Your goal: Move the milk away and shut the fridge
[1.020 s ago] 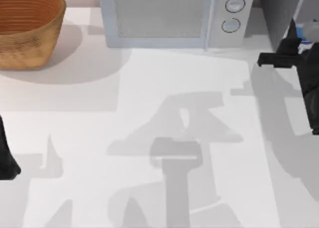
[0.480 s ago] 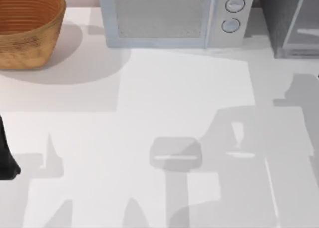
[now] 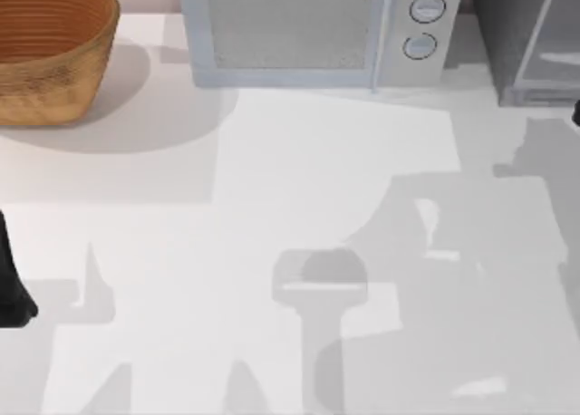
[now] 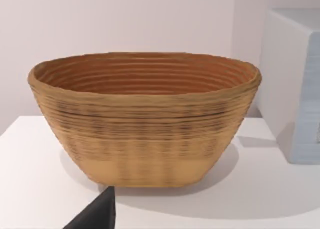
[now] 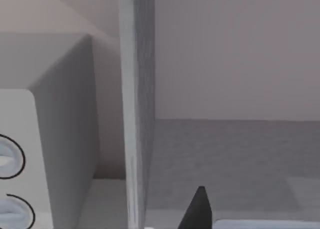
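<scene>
The fridge (image 3: 507, 34) stands at the table's back right, dark-grey and speckled, with its pale-framed glassy door panel (image 3: 555, 53) angled beside it. The milk is out of view. A dark sliver of my right arm (image 3: 576, 114) shows at the right edge, just in front of the fridge. The right wrist view looks past a pale upright fridge edge (image 5: 134, 114) onto a grey speckled surface (image 5: 235, 159), with one dark fingertip (image 5: 199, 209) low in the picture. My left arm (image 3: 11, 288) is parked at the left edge, and one of its fingertips (image 4: 97, 215) shows before the basket.
A light-grey microwave (image 3: 308, 30) with two round knobs stands at the back centre, left of the fridge. A woven basket (image 3: 50, 48) sits at the back left. Arm shadows lie across the white table (image 3: 272, 179).
A second ago my right arm reached at the fridge with something blue beside its fingers. It has since pulled out past the right edge. The left arm has not moved.
</scene>
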{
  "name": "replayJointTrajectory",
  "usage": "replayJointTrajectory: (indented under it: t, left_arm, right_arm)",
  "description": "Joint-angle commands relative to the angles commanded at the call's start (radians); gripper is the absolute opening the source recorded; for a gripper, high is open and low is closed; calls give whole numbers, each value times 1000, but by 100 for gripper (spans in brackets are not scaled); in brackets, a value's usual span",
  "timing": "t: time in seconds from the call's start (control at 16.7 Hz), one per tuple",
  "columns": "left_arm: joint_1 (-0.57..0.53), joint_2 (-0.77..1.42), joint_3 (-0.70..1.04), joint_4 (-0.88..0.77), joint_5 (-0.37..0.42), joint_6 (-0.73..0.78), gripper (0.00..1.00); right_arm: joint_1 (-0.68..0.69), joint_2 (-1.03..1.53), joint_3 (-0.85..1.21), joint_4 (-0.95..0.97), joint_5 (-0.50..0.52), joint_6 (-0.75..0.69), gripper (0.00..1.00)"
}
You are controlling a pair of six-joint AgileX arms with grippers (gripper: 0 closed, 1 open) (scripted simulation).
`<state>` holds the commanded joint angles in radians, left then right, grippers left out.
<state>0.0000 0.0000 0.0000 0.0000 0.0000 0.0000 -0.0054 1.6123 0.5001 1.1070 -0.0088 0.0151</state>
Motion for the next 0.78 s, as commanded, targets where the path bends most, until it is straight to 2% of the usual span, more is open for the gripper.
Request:
replayJointTrajectory:
  t: [0.78]
  left_arm:
    - [0,0,0,0,0,0,100]
  right_arm:
    - [-170,565,643,-99,-127,-9,0]
